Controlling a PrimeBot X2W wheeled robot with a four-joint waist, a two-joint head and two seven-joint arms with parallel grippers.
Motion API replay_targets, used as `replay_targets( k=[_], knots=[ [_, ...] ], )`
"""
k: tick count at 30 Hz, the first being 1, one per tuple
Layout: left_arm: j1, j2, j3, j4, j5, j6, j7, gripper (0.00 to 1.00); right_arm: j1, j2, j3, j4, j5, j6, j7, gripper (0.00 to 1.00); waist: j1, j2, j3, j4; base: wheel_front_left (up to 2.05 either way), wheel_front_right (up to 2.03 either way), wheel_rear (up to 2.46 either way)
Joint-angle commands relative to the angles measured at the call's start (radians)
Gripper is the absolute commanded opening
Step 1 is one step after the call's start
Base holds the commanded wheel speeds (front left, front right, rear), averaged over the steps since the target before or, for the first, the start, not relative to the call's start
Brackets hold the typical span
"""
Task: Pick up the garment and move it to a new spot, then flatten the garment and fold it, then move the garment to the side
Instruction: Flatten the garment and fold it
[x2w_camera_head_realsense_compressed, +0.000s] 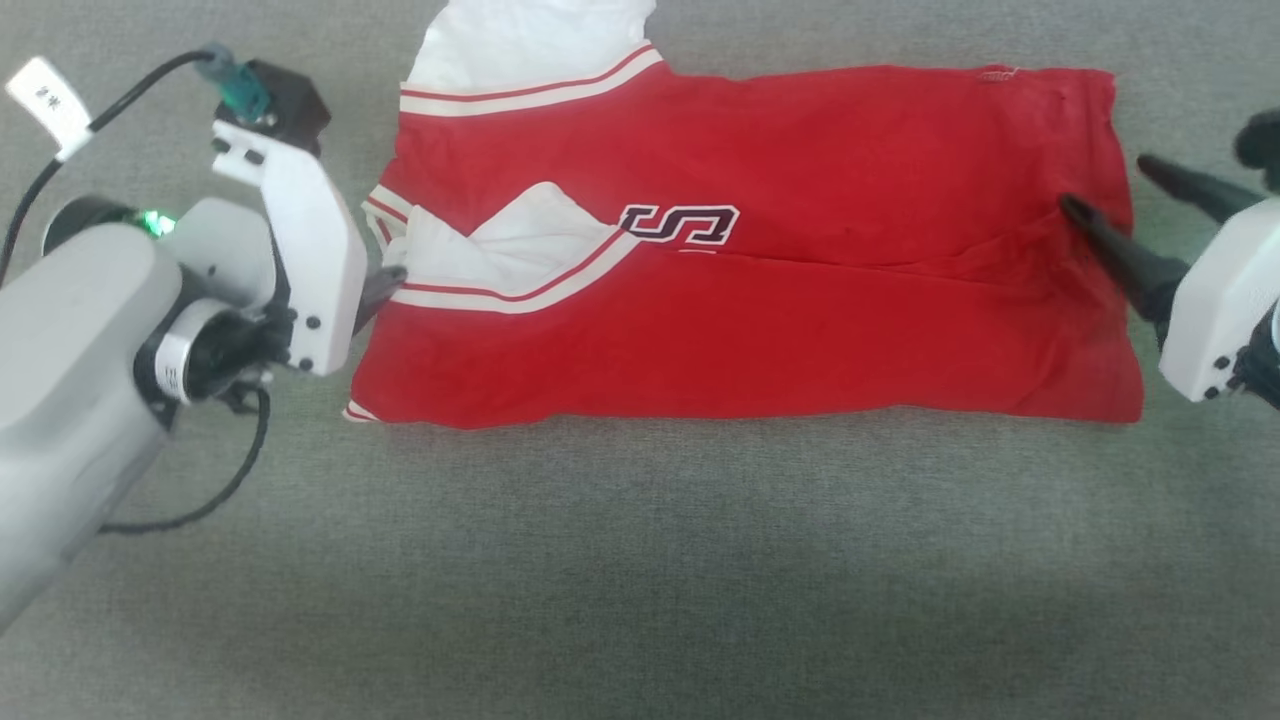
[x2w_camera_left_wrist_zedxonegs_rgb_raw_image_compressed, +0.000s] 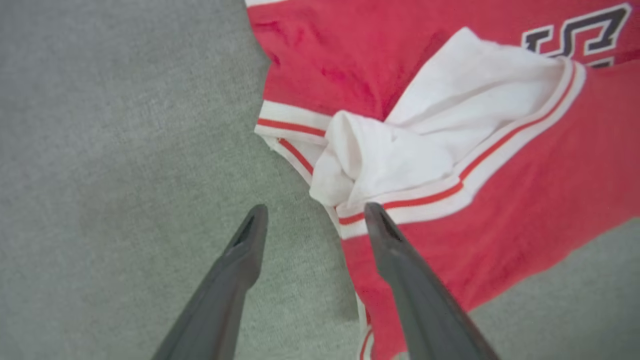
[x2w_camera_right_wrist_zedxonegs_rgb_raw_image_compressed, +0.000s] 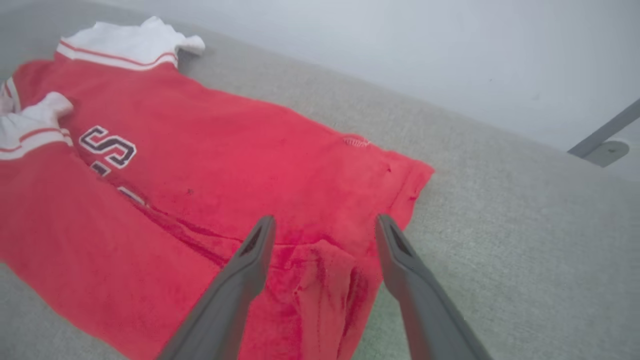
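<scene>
The garment (x2w_camera_head_realsense_compressed: 760, 300) lies across the grey surface, a red jersey shirt folded along its length, with the lower half laid over the upper. One white sleeve (x2w_camera_head_realsense_compressed: 520, 40) sticks out at the top left and the other (x2w_camera_head_realsense_compressed: 500, 245) is tucked in at the fold. My left gripper (x2w_camera_head_realsense_compressed: 390, 285) sits at the shirt's left edge. In the left wrist view it (x2w_camera_left_wrist_zedxonegs_rgb_raw_image_compressed: 316, 212) stands open, one finger over the striped trim (x2w_camera_left_wrist_zedxonegs_rgb_raw_image_compressed: 400, 205) and the other over bare surface. My right gripper (x2w_camera_head_realsense_compressed: 1110, 188) is open over the right hem, straddling a bunched bit of red cloth (x2w_camera_right_wrist_zedxonegs_rgb_raw_image_compressed: 325, 280).
The grey fabric surface (x2w_camera_head_realsense_compressed: 640, 580) stretches wide in front of the shirt. A black cable (x2w_camera_head_realsense_compressed: 215, 495) loops from my left wrist. In the right wrist view a pale wall rises past the surface's far edge, with a grey metal bracket (x2w_camera_right_wrist_zedxonegs_rgb_raw_image_compressed: 605, 145) on it.
</scene>
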Motion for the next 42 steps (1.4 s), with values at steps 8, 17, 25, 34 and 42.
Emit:
replay_targets(
  k=[8, 17, 25, 34, 42],
  knots=[
    [0.114, 0.094, 0.007, -0.192, -0.061, 0.149, 0.076, 1.00, 0.102, 0.138, -0.191, -0.076, -0.125, -0.002, -0.143, 1.00, 0.0000, 0.0000, -0.004, -0.041, 0.00, 0.00, 0.00],
    [0.201, 0.118, 0.019, -0.178, -0.113, 0.229, 0.071, 1.00, 0.198, 0.313, -0.367, -0.172, -0.268, -0.002, -0.245, 1.00, 0.0000, 0.0000, 0.015, -0.098, 0.00, 0.00, 0.00],
    [0.265, 0.089, 0.011, -0.108, -0.160, 0.211, 0.078, 0.00, 0.300, 0.412, -0.421, -0.207, -0.290, -0.002, -0.114, 1.00, 0.0000, 0.0000, 0.013, -0.121, 0.00, 0.00, 0.00],
    [0.237, 0.038, -0.009, -0.100, -0.138, 0.181, 0.069, 0.00, 0.303, 0.453, -0.428, -0.174, -0.278, -0.001, 0.166, 1.00, 0.0000, 0.0000, 0.013, -0.090, 0.00, 0.00, 0.00],
    [0.221, -0.004, -0.019, -0.094, -0.129, 0.162, 0.062, 0.00, 0.247, 0.451, -0.417, -0.075, -0.321, -0.001, 0.297, 1.00, 0.0000, 0.0000, 0.020, -0.058, 0.00, 0.00, 0.00]
  ],
)
